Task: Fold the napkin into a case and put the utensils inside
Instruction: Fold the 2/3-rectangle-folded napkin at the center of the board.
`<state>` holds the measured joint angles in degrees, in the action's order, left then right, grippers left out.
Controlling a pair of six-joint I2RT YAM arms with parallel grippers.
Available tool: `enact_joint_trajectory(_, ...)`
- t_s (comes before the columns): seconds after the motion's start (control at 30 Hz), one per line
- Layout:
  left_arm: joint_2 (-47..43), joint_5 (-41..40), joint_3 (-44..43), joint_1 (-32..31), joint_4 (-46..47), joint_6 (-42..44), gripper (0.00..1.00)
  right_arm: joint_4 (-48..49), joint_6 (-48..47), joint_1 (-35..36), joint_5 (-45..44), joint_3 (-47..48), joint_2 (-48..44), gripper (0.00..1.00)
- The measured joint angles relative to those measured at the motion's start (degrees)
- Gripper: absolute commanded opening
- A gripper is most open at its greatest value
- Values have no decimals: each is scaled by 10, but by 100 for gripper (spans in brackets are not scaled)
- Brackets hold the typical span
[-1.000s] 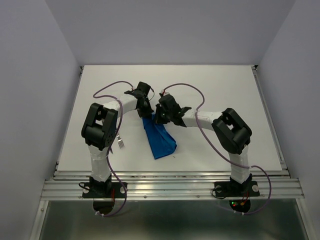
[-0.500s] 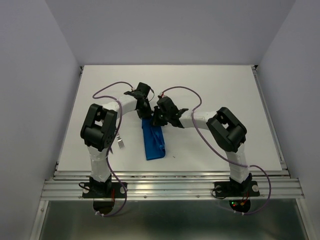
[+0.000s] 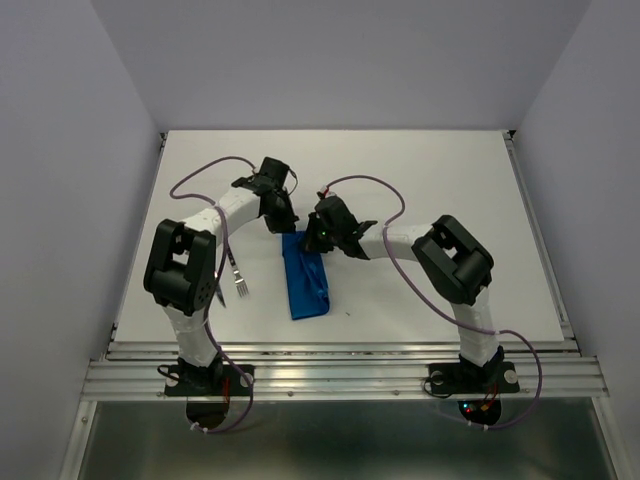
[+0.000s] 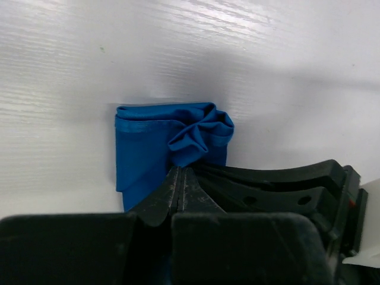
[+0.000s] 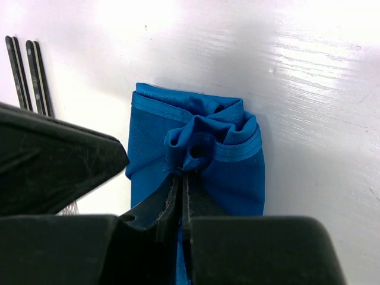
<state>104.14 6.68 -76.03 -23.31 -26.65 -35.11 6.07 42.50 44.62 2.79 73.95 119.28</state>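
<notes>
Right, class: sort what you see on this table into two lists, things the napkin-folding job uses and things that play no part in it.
Job in hand: napkin; utensils; left gripper; right gripper.

Not part of it: purple cables; table.

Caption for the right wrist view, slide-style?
Right gripper pinches the folded napkin's bunched end; utensil handles lie upper left.
</notes>
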Motion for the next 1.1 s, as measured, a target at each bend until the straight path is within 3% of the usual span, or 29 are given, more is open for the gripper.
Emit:
enact_joint_trajectory(0.47,-1,-59,71,54,-12,3,0,11,-1,1,-4,-9,-4,1)
enact_joint_trajectory(1.1,14,-34,83,19,16,-4,0,-14,-21,1,-21,-9,-15,1)
